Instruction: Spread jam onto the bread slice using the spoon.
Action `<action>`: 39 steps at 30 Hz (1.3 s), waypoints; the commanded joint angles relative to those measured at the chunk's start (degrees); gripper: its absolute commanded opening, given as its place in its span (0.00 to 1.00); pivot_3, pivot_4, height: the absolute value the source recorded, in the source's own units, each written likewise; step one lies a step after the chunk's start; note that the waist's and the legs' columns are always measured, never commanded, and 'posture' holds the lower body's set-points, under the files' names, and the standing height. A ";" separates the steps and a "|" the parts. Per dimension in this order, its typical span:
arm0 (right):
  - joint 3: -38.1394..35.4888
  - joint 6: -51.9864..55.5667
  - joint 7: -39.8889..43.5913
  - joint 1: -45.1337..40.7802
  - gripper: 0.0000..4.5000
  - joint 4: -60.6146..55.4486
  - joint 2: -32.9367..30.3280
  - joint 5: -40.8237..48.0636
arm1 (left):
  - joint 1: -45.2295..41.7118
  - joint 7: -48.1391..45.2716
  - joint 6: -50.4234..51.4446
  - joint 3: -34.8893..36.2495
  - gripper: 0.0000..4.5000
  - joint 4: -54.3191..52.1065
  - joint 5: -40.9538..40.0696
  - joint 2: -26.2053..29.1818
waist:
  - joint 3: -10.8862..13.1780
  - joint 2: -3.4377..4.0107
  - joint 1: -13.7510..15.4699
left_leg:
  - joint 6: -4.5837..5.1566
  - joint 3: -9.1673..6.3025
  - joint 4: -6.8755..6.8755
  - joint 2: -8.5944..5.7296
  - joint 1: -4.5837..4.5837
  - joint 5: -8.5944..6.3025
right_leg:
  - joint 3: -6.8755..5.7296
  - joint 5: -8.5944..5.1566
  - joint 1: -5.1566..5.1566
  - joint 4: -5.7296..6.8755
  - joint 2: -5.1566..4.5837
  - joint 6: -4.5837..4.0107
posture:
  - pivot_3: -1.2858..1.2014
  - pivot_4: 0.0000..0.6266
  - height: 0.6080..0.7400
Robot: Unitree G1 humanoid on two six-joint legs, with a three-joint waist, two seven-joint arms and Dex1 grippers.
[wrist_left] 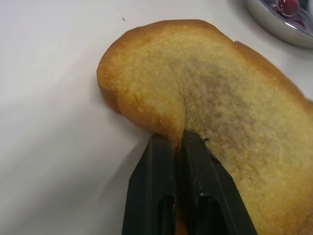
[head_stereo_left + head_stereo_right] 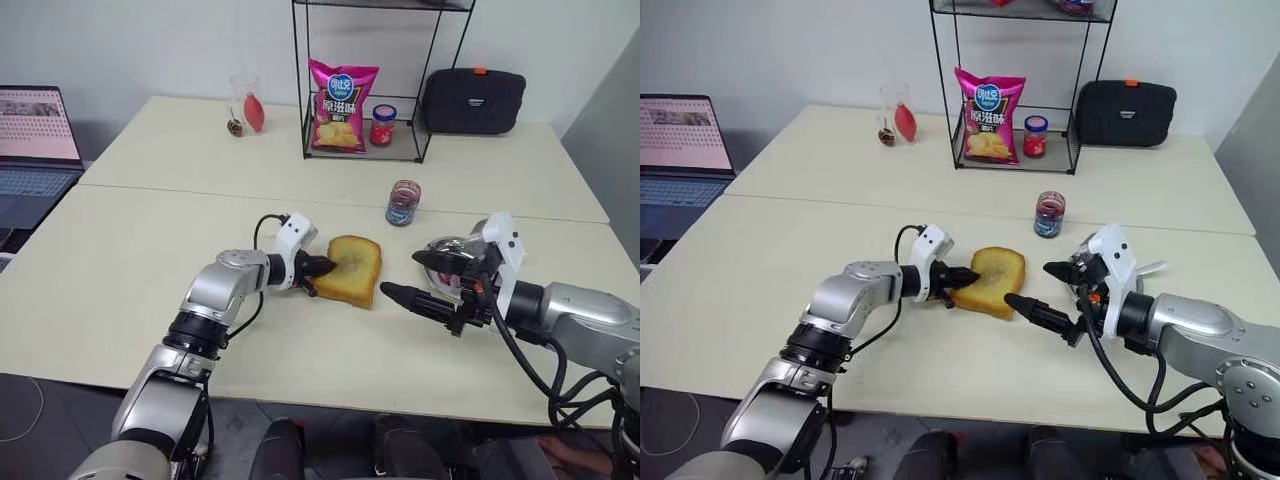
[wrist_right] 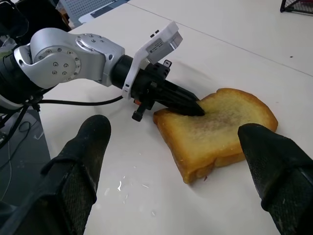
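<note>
left fingers [image 1: 182, 147]: pinching bread slice [image 2: 352, 268] edge | right fingers [image 3: 274, 176]: spread wide, near bread, not touching

You can make out print only on the pink crisps bag [image 2: 341, 106], standing on the lower shelf of the black wire rack [image 2: 367, 152]: large Chinese characters on a dark band across its front, too small for you to read with certainty. Beside the bag, the blue-lidded jar [image 2: 383, 126] carries a label you cannot read. In front of the rack, the jam jar's [image 2: 403, 203] blue label is likewise illegible.
</note>
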 commanded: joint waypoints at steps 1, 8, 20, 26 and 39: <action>-1.81 -2.45 -1.96 1.99 1.00 -2.02 -0.31 1.04 | -1.84 -0.02 -2.16 1.99 0.27 2.17 1.51 0.50 | 0.00 0.00 -0.10 | 0.03 0.00 0.00 -0.01 0.00 0.02 | 0.01 0.06 0.01 -0.05 0.00 0.02 | 0.52 0.24 1.00; -7.99 -4.24 -5.72 8.88 1.00 -3.04 -1.85 3.07 | -3.80 -2.17 0.00 3.88 0.60 1.28 0.41 1.99 | -0.01 0.02 -0.20 | 0.05 -0.02 -0.07 0.02 -0.05 0.03 | -0.01 0.06 -0.02 -0.11 0.02 0.02 | 0.52 0.24 1.00; -27.37 -12.44 -21.80 27.18 1.00 5.49 6.90 12.90 | -5.33 -18.88 -5.55 1.87 0.99 -12.08 -1.36 10.89 | 0.01 0.06 0.05 | 0.05 0.03 -0.20 0.06 -0.18 0.02 | -0.03 0.05 -0.02 -0.44 0.01 0.01 | 0.52 0.24 1.00; -25.93 -20.29 -24.46 19.21 1.00 23.59 16.20 15.11 | -6.00 -25.55 -5.72 -1.79 0.99 -19.65 -2.90 9.48 | -0.04 0.28 -0.68 | 0.05 0.22 -0.17 0.09 -0.08 0.02 | 0.12 0.08 0.00 -0.44 0.01 -0.01 | 0.52 0.24 1.00; -18.53 -23.58 -12.33 2.38 1.00 49.55 14.99 2.56 | -6.32 -23.18 -8.71 -4.08 0.99 -18.27 1.29 5.93 | -0.03 1.00 -1.57 | 0.14 0.41 -0.24 0.12 -0.04 0.05 | 0.34 0.19 -0.07 -0.45 0.15 -0.05 | 0.52 0.24 1.00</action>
